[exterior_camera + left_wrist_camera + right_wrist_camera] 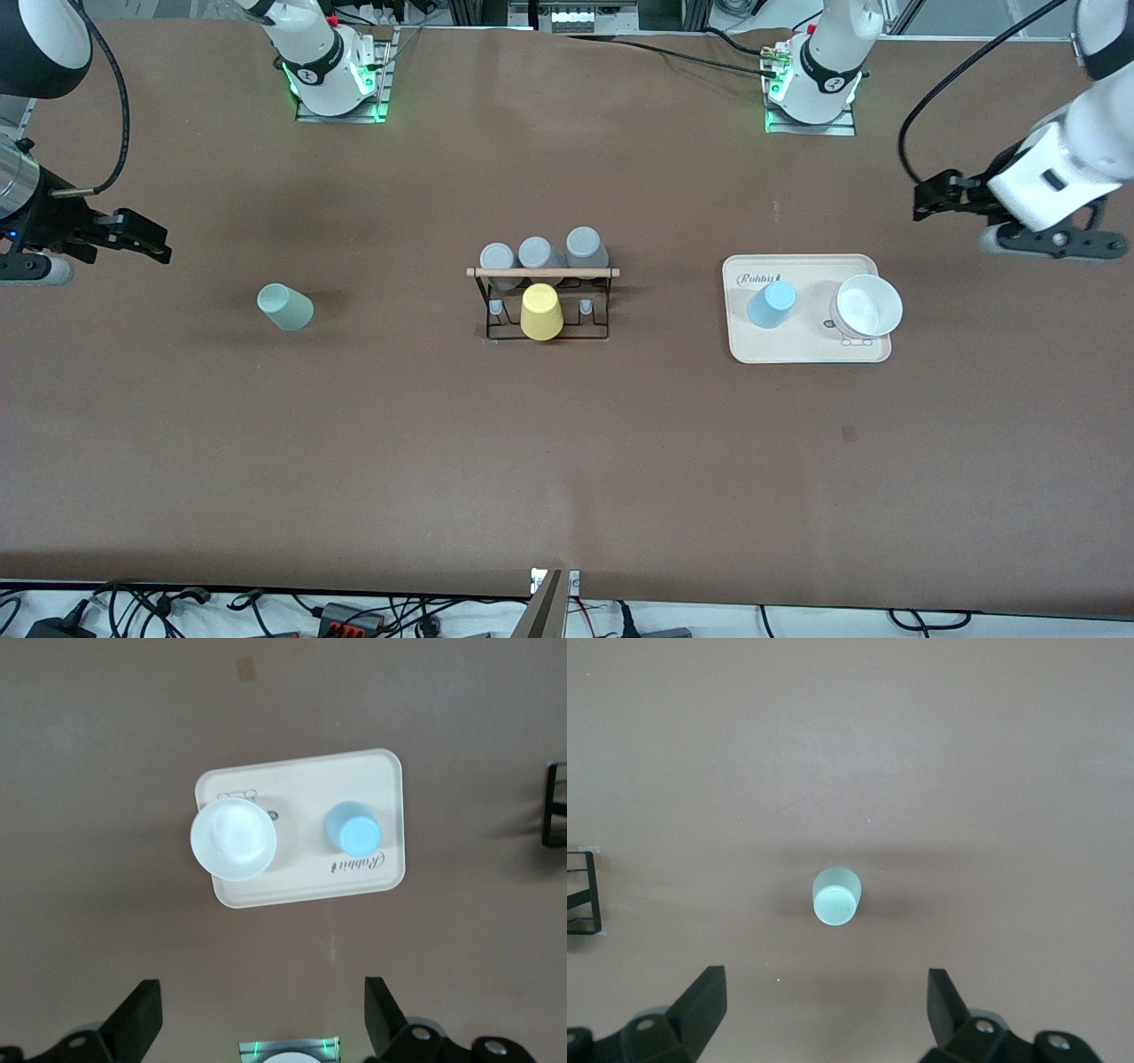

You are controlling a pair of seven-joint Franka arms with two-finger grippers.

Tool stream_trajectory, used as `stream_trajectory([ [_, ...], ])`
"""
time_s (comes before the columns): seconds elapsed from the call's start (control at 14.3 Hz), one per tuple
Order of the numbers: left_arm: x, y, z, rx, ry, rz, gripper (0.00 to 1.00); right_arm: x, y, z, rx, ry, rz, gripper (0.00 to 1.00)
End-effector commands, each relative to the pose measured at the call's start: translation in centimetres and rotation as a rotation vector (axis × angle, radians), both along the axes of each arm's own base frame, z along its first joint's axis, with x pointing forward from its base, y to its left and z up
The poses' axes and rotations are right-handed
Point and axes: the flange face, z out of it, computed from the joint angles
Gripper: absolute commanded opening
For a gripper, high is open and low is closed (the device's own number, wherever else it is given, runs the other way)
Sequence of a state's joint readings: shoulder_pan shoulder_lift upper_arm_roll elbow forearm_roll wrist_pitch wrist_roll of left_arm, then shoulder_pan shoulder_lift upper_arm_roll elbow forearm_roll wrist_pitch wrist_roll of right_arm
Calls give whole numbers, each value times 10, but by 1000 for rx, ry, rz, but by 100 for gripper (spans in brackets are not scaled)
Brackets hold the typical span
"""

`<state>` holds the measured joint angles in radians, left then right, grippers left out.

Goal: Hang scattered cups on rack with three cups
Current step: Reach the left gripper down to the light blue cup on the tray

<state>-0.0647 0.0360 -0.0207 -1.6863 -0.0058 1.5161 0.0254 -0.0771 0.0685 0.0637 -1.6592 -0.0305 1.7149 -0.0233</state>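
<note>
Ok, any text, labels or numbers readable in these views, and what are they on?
"Robbi": script printed on the beige tray, by the corner next to the blue cup; any trailing mark after it is too blurred to read.
A small dark print on the tray beside the white bowl: too small to read.
Nothing readable on the cups or rack.

Mint cup [285, 307] on table, blue cup [771, 304] on tray, black rack [544, 302] between

The front camera looks down from high across the brown tabletop [567, 461], facing both bases. Each wrist camera looks straight down past its spread pincer: the left pincer [261, 1028] above the beige rectangular tray [301, 780], the right pincer [824, 1019] above the pale mint-green tapered tumbler [835, 896]; the front view shares both.
</note>
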Motion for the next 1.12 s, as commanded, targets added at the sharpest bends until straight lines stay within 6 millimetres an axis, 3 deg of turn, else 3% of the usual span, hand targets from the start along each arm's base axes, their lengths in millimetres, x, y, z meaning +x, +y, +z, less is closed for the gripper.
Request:
stream_trajectory([
  [0.0, 3, -46, -53, 6, 40, -41, 100, -1, 0, 4, 12, 5, -15, 100],
  [0.21, -7, -81, -122, 26, -51, 36, 100, -1, 0, 4, 14, 5, -15, 100],
  [0.49, -26, -82, -197, -1, -177, 49, 100, -2, 0, 3, 14, 14, -19, 100],
  [0.77, -34, -81, -253, 4, -221, 71, 100, -2, 0, 3, 14, 16, -20, 100],
  [1.05, -41, -87, -274, 33, -252, 16, 100, -2, 0, 3, 14, 16, -20, 100],
])
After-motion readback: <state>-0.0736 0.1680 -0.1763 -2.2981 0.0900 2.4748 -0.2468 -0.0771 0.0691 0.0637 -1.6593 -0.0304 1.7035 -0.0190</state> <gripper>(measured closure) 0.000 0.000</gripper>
